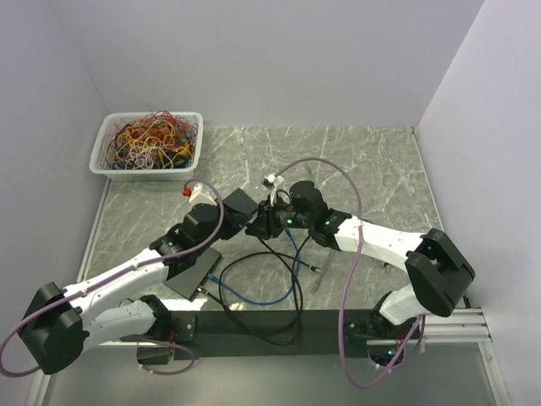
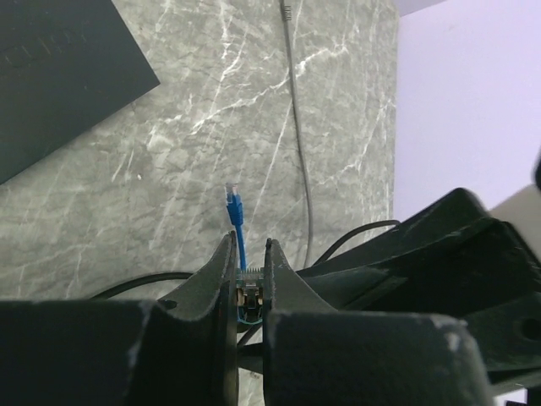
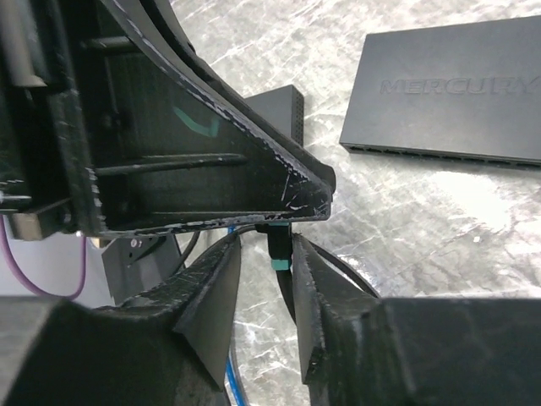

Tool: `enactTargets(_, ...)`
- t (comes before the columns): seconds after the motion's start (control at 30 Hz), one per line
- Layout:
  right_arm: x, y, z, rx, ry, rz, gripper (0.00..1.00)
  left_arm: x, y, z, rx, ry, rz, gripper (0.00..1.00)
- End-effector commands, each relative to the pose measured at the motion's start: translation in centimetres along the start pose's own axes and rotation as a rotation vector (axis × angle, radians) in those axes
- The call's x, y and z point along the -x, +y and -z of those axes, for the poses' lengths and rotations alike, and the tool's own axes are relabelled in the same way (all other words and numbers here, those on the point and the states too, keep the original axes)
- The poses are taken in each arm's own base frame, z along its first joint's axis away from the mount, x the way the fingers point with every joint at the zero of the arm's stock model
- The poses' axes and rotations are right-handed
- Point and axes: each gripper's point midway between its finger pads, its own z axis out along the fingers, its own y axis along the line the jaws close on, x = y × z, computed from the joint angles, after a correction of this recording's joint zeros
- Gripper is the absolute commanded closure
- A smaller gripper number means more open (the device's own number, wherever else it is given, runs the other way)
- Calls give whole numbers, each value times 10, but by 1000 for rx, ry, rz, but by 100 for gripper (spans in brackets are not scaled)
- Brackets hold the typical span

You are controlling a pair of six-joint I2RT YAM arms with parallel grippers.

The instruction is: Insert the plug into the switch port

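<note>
Left pincer [image 2: 248,252] tight around plug [image 2: 248,299]

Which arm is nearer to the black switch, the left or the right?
Left. The left arm passes above the switch, which lies partly under its forearm. The right arm comes in from the opposite side, well apart from it.
</note>
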Motion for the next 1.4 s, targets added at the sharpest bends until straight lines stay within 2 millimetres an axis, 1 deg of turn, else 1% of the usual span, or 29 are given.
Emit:
enactTargets(0.0,19,14,-6,35,-39,48,62,15,-27,10,-71,-40,33,99)
enactTargets(0.1,16,14,-7,34,-35,48,66,17,-30,12,-81,-45,32,100)
enactTargets(0.17,16,13,-8,31,-34,45,70,17,-31,12,-83,-44,32,100)
enactTargets(0.2,17,13,-7,31,-39,48,74,18,-31,13,-86,-47,34,99)
enactTargets(0.23,16,12,-7,28,-39,44,80,18,-31,13,-85,-47,33,99)
enactTargets(0.33,21,16,-5,39,-61,41,91,17,-29,13,-77,-47,33,99)
enactTargets(0.47,26,23,-3,71,-87,39,99,16,-30,15,-95,-40,26,99)
enactTargets(0.53,24,25,-3,84,-88,28,100,17,-38,18,-141,-45,20,99)
enactTargets(0.57,26,31,-2,119,-92,28,100,18,-41,20,-163,-48,-1,92)
enactTargets(0.6,26,27,1,126,-97,15,100,17,-43,23,-186,-47,-7,87)
enactTargets(0.63,25,26,2,145,-96,-17,100,20,-45,25,-202,-59,-13,81)
enactTargets(0.67,32,32,5,190,-124,-13,100,22,-45,27,-208,-71,-29,59)
enactTargets(0.7,25,35,9,241,-104,-30,100,26,-43,32,-211,-97,-33,49)
enactTargets(0.73,26,31,12,263,-100,-71,100,30,-41,33,-208,-120,-48,42)
enactTargets(0.77,33,36,15,303,-124,-58,100,34,-43,37,-220,-141,-56,35)
enactTargets(0.8,29,41,19,352,-102,-63,100,38,-43,42,-239,-162,-62,33)
enactTargets(0.83,29,41,21,370,-95,-87,100,41,-44,45,-250,-181,-72,32)
enactTargets(0.87,34,47,23,399,-102,-76,100,48,-54,54,-304,-212,-86,30)
enactTargets(0.9,34,50,24,421,-94,-76,100,47,-53,56,-320,-219,-97,30)
enactTargets(0.93,32,56,26,458,-71,-89,100,48,-57,59,-345,-227,-114,31)
enactTargets(1.0,37,65,30,511,-70,-76,100,53,-66,67,-398,-254,-116,34)
enactTargets(1.03,33,70,32,551,-37,-102,100,53,-65,68,-404,-260,-120,36)
enactTargets(1.07,37,74,33,580,-43,-88,100,53,-67,70,-418,-260,-127,42)
enactTargets(1.13,32,75,31,611,-2,-129,100,54,-70,73,-447,-272,-120,44)
enactTargets(1.17,35,76,31,627,-12,-118,100,53,-70,74,-456,-272,-119,47)
enactTargets(1.23,32,76,29,639,2,-155,100,52,-71,74,-471,-271,-111,49)
enactTargets(1.27,34,77,30,652,-13,-144,100,52,-72,74,-473,-269,-112,50)
enactTargets(1.33,32,77,29,659,-7,-172,100,50,-71,73,-473,-259,-111,52)
enactTargets(1.37,34,78,31,672,-18,-159,100,49,-71,72,-473,-255,-112,53)
